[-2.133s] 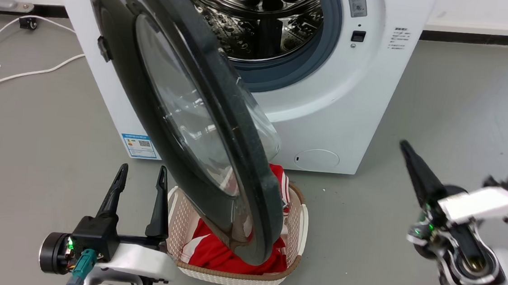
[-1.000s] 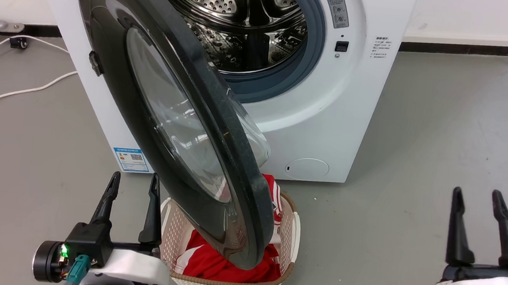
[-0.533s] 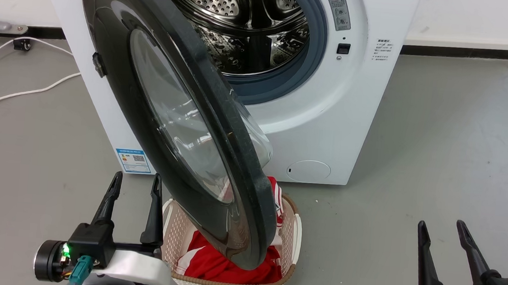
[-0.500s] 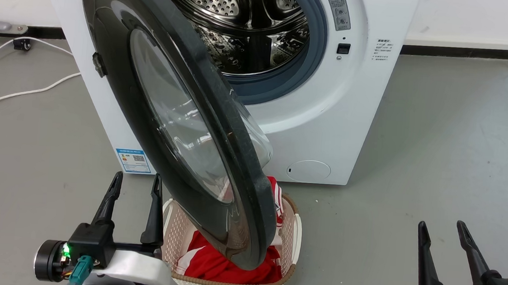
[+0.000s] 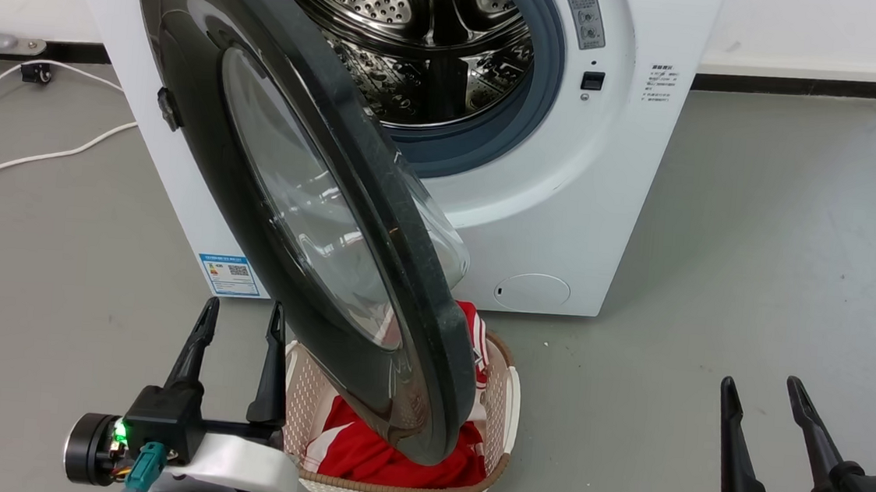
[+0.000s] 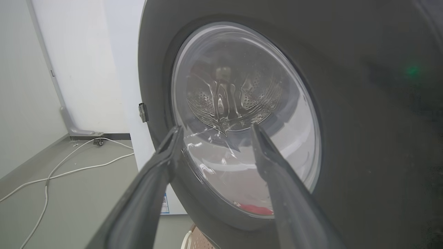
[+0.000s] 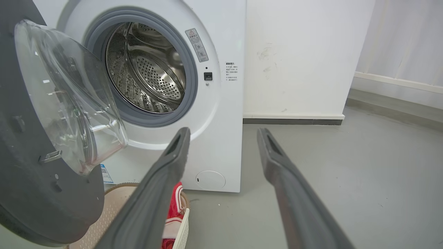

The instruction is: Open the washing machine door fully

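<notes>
Black and glossy, the washing machine door (image 5: 300,204) stands swung well out from the white washing machine (image 5: 566,209). It is hinged on my left, with its thick rim turned towards my head camera. Its clear bulging window faces back towards the steel drum (image 5: 423,41), which lies open to view inside the blue-grey rubber ring (image 5: 548,90). In the head view the door's lower edge hangs over a pale basket (image 5: 507,408) on the grey floor (image 5: 757,263), and a red garment (image 5: 375,452) lies in the basket.

My left gripper (image 5: 243,310) sits low at my left, fingers spread with nothing between them, pointing up at the door's outer face. Its inner finger is just beside the rim, but I cannot tell whether it touches. From my left wrist, the glass and the drum behind it show between my two fingers.

My right gripper (image 5: 762,383) rests well apart from the door, low at my right over bare floor, its fingers also parted and empty. A white cable (image 5: 38,160) trails across the floor left of the machine.
</notes>
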Motion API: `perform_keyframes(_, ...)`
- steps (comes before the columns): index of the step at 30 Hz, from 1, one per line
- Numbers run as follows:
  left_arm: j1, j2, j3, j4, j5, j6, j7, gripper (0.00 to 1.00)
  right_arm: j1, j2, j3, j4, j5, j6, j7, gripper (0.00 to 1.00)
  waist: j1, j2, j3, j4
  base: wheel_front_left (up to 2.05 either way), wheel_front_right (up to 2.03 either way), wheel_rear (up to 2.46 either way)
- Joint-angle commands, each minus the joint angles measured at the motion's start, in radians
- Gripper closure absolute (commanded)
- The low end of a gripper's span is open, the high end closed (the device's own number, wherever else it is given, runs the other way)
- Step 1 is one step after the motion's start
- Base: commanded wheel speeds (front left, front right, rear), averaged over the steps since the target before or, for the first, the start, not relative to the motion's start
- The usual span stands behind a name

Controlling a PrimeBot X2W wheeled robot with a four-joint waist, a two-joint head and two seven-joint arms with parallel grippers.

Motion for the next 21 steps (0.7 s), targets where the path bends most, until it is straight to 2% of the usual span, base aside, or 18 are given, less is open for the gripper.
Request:
perform_keyframes(1,0.011,0.000,-0.003,0.001,0.001,-0.004,-0.003,0.60,-0.013,0.004,0.000,0.001,-0.001,-0.001,-0.005,0.00,0.0000,-0.0001,0.001,0.000,0.00,0.00,0.00)
perform_keyframes(2,0.011,0.000,-0.005,0.003,-0.005,-0.008,-0.003,1.00,-0.014,0.004,-0.001,0.002,-0.002,-0.001,-0.005,0.00,0.0000,-0.0001,0.001,0.001,0.00,0.00,0.00)
perform_keyframes(12,-0.002,0.000,-0.002,-0.024,-0.042,-0.004,-0.003,1.00,-0.020,0.004,0.000,0.019,0.003,-0.001,-0.013,0.00,0.0000,-0.0001,0.008,0.005,0.00,0.00,0.00)
perform_keyframes(21,-0.075,0.000,0.004,-0.222,-0.066,0.029,-0.003,1.00,-0.022,0.004,-0.007,0.030,0.008,-0.001,-0.015,0.00,0.0000,-0.0001,0.004,0.010,0.00,0.00,0.00)
